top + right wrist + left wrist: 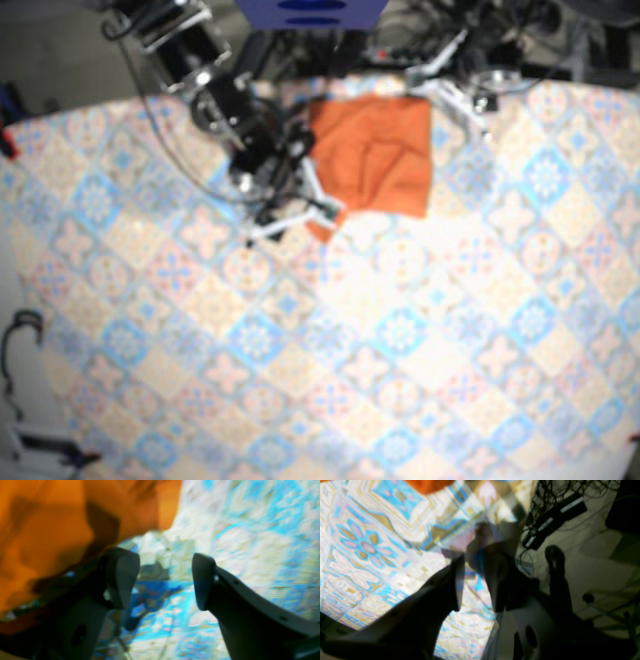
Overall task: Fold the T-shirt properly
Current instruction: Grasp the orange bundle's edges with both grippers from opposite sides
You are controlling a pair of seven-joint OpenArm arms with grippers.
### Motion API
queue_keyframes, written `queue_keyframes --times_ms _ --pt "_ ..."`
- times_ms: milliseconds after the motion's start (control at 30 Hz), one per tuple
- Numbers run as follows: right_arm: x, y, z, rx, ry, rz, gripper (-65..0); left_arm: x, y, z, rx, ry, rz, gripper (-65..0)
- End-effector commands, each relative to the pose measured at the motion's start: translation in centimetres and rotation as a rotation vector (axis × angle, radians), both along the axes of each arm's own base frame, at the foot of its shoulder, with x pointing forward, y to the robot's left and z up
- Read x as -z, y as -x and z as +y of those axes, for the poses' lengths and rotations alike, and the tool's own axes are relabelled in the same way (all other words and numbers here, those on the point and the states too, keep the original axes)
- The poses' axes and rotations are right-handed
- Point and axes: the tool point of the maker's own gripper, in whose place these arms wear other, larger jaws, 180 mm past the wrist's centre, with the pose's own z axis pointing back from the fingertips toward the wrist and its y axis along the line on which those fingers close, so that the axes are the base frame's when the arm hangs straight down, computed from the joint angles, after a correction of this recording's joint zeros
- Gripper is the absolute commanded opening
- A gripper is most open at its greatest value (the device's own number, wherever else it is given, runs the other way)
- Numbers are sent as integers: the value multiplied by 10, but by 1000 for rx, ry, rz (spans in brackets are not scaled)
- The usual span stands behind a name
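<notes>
The orange T-shirt (375, 155) lies folded into a rough rectangle at the far middle of the table; its lower left corner sticks out a little. My right gripper (310, 210) is at that corner, and the right wrist view shows it (162, 580) open and empty over the cloth, with the shirt (50, 530) just to its left. My left gripper (455, 100) hovers off the shirt's top right corner near the table's far edge. The left wrist view has it (475, 582) open with nothing in it, and the shirt (427, 485) only as a sliver at the top.
A patterned tablecloth (380, 340) in blue, pink and gold covers the table. Beyond the table edge in the left wrist view are the floor, cables and a black power strip (552, 520). A blue object (310, 12) sits behind the far edge.
</notes>
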Motion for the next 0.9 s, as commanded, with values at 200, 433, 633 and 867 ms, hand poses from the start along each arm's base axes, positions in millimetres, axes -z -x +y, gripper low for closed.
queue_keyframes --times_ms 200,433,633,867 --pt "-4 -13 21 -18 -60 -24 -284 -3 -6 -7 -5 19 -22 -477" --pt "-5 -14 23 -22 -67 -26 -284 -4 -15 -19 -20 49 -43 -479" --pt "-5 -11 25 -26 -68 -23 -284 7 -28 -23 -54 51 -43 -480" --pt "-4 0 42 -98 -63 -20 -284 10 -41 -29 -73 63 -58 -480"
